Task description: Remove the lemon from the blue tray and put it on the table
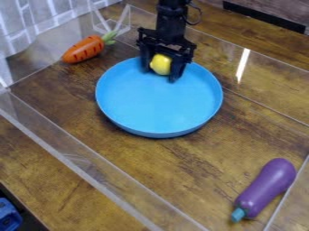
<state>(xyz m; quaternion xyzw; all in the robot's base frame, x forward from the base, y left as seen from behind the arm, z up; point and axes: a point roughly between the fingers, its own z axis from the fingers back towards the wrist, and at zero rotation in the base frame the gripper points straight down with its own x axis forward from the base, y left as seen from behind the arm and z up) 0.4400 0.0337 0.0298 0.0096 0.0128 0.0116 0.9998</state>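
A: Where is the lemon (160, 63) sitting?

B: At the far edge of the blue tray (151, 115), just inside the rim, right under the arm. It shows as a small bright yellow spot between the two black fingers of the gripper (162, 66).

A: So the gripper has it?

B: The fingers stand on either side of the lemon, pointing straight down, and they look drawn in against it. I read the jaws as closed onto the fruit, with no gap that I can make out on either side. Whether the lemon rests on the tray floor or is raised off it, I cannot tell from this angle.

A: And the tray itself?

B: It lies flat on the table (72, 135), roughly in the middle of the view, with the rest of its blue floor bare.

A: What else is around?

B: An orange carrot (83, 49) with a green top lies on the wood at the far left, apart from the tray. A purple eggplant (266, 189) lies at the near right, well away from it. Clear acrylic walls (60, 126) edge the wood planks.
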